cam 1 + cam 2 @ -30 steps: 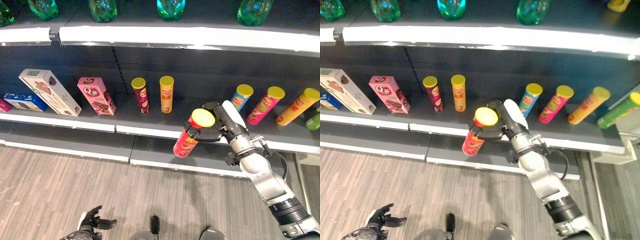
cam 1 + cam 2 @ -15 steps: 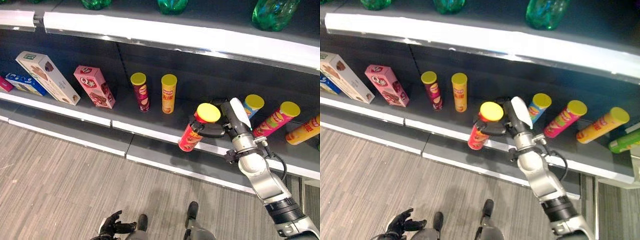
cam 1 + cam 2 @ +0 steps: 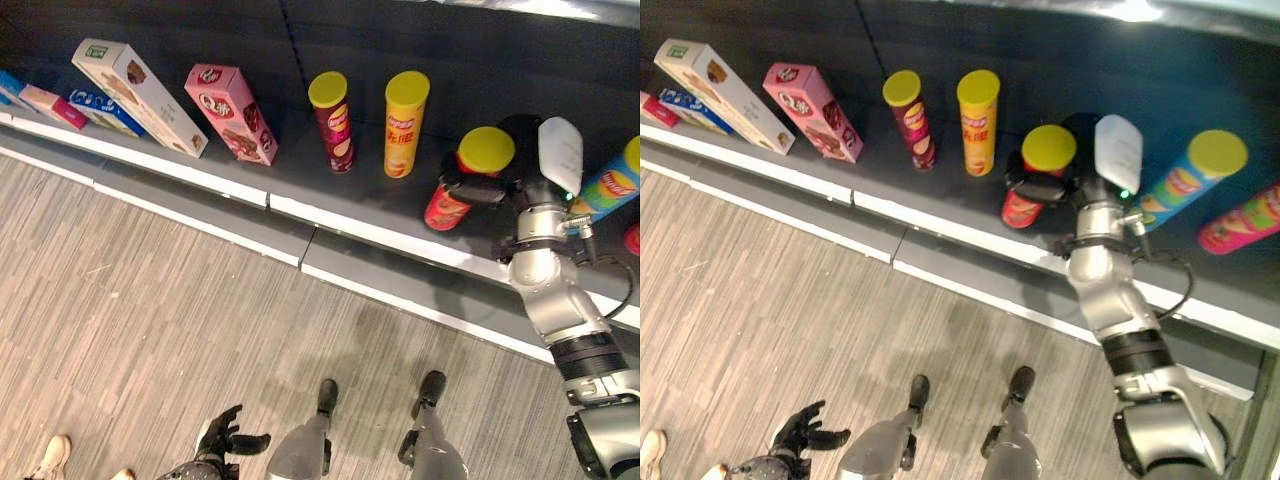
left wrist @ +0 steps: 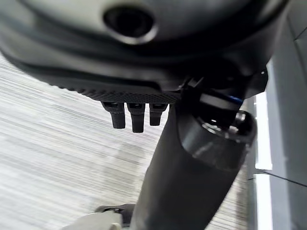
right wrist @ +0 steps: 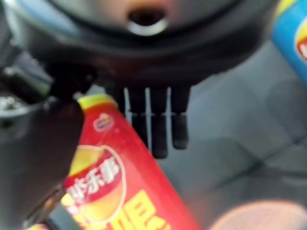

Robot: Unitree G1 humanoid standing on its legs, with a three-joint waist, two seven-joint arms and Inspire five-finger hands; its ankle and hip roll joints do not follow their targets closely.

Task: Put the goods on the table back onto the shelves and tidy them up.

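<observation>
**Red can brought onto the shelf**

Now the red can (image 3: 458, 190) is carried in over the shelf (image 3: 300, 205), where a second ago it hung out past the front edge. The right hand (image 3: 515, 170) is clamped on its upper part. Placement looks near. The can's long axis is tilted, yellow lid up, base toward the shelf floor beside the yellow can (image 3: 403, 125). The left hand (image 3: 225, 437) is held low, fingers relaxed.

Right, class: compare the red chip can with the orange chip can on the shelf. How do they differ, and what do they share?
The red chip can has a red body; the orange chip can an orange one. The red chip can is held in the right hand, whose fingers curl round it; the orange chip can stands free. The red chip can leans; the orange chip can stands nearly upright. Both have yellow lids.
</observation>
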